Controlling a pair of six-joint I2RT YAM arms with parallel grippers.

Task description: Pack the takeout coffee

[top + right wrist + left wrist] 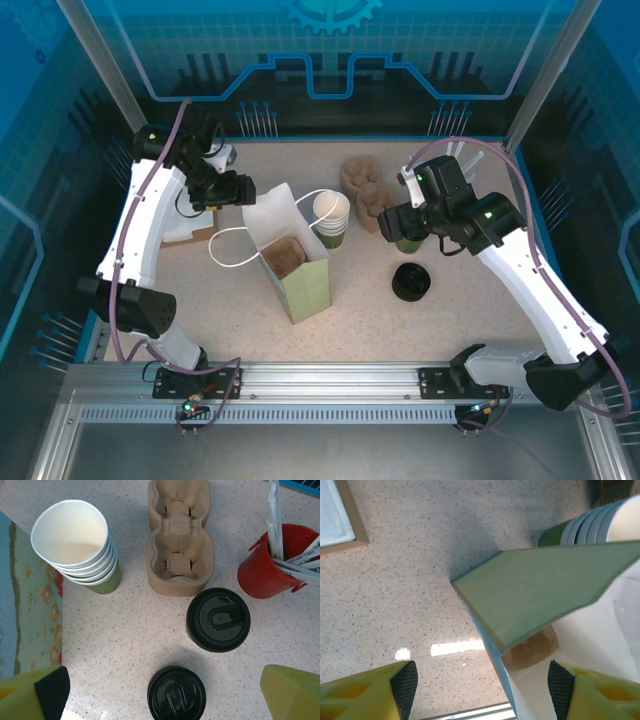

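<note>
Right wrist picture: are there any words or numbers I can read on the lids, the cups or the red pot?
No words or numbers can be read.
takeout coffee: raised marks on its lid, no legible letters.
packets in the red pot: any print is too small and blurred.
paper bag: flower pattern, no text.

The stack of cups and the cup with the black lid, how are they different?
The stack of cups is several cups nested together; the takeout coffee is one cup alone. The stack of cups is open on top, white inside; the takeout coffee wears a black lid. Both stand on the table and are green outside.
</note>
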